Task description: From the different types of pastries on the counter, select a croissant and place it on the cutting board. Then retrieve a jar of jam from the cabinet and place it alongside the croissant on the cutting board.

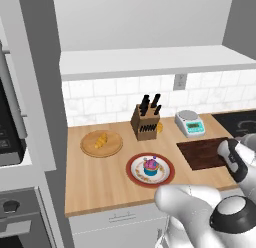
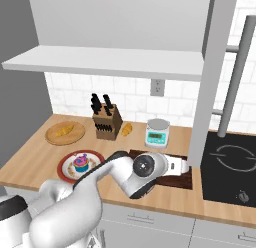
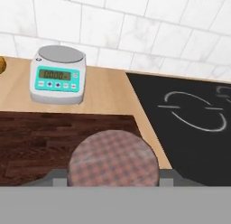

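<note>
Pincer [image 3: 113,175] pressed in on the jar of jam [image 3: 113,157]. In the hand view we see its round checked brownish lid from above, with a finger tip at each side. The jar sits over the right end of the dark cutting board [image 3: 45,142], near the board's edge toward the black cooktop [image 3: 189,128]; we cannot tell whether it touches the board or hangs just above it. The digital scale [image 3: 57,74] stands just behind the board against the tiled wall. In the left base view, one croissant [image 1: 101,140] lies on the round pale board [image 1: 115,144], well left of the cutting board. A second pastry [image 1: 159,127], also golden, lies on the counter [image 1: 95,182] just beside the knife block [image 1: 145,126], between it and the scale. The cupcake [image 1: 151,165] with pink and blue frosting sits on the red-rimmed plate [image 1: 131,172], in front of the knife block. The white shelf [image 1: 150,59] runs above the counter.
</note>
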